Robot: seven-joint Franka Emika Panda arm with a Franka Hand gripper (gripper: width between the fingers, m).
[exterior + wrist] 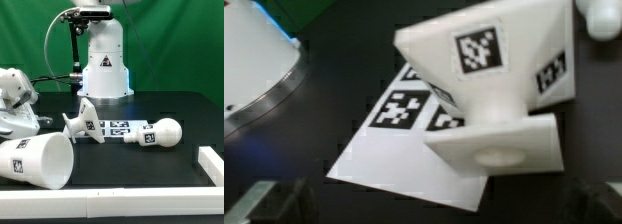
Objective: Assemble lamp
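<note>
Gripper (28, 116) at left, jaws open, nothing seen held; flared base (82, 120) lies partly over the marker board (116, 128).

I'm looking at a robotics lab: a black bench (150, 170) against a green backdrop (30, 30), a logo-marked robot pedestal (105, 65) to one side of the jaws, and the marker board (388, 160) of printed tags below them.

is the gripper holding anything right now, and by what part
Nothing: the gripper is open and empty; the base, shade and bulb all lie loose, apart from it.
</note>
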